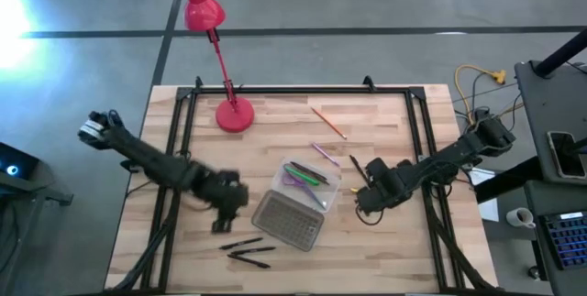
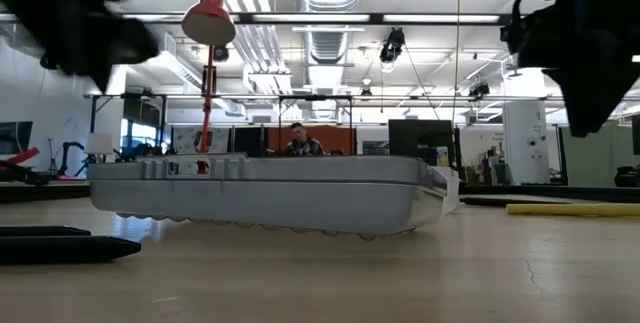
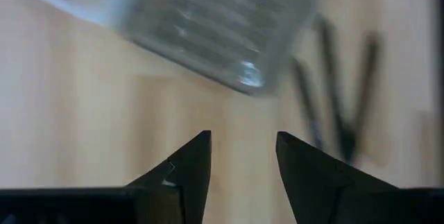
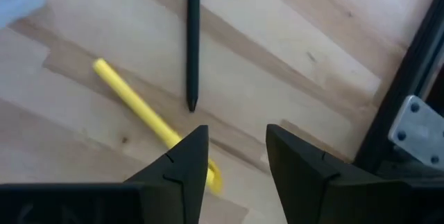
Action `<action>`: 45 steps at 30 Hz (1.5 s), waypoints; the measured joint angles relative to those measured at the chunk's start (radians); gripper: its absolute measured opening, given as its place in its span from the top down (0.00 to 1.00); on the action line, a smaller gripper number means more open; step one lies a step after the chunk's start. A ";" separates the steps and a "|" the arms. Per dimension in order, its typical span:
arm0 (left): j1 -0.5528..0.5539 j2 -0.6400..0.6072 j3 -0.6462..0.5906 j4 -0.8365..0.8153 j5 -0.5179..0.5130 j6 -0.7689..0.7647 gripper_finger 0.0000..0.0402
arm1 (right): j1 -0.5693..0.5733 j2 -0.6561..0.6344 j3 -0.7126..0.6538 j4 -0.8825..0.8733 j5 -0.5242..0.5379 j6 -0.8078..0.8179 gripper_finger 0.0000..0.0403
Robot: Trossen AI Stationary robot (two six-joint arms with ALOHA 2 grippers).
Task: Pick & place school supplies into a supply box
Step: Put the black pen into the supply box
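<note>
Risk, right side: right gripper (image 4: pixel 236 151) hovers just above the yellow pencil (image 4: pixel 139 109), and a black pen (image 4: pixel 193 40) lies close beside it. If the fingers come down a little off the line, they may catch both, or push the round pencil so that it rolls away.
Risk, left side: left gripper (image 3: pixel 241 156) is close to the supply box (image 1: pixel 298 204). A low pass could knock the open box and move the supplies already in it.
Right jaws: open by a narrow gap, empty, touching nothing that I can see.
Left jaws: also open by a narrow gap, empty, above bare wood of the table (image 1: pixel 394 241).
Supply box: middle of the table, lid open, with purple and green items inside.
Loose supplies: dark pens (image 1: pixel 246 250) near the front edge beside the left gripper; orange pencil (image 1: pixel 327 122) and purple pencil (image 1: pixel 324 154) behind the box.
Lamp: red desk lamp (image 1: pixel 225 76) at the back, not part of the job.
</note>
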 joint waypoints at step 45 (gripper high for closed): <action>-0.226 -0.004 -0.113 0.131 -0.097 -0.577 0.63 | -0.369 0.006 -0.191 0.411 -0.116 -0.347 0.70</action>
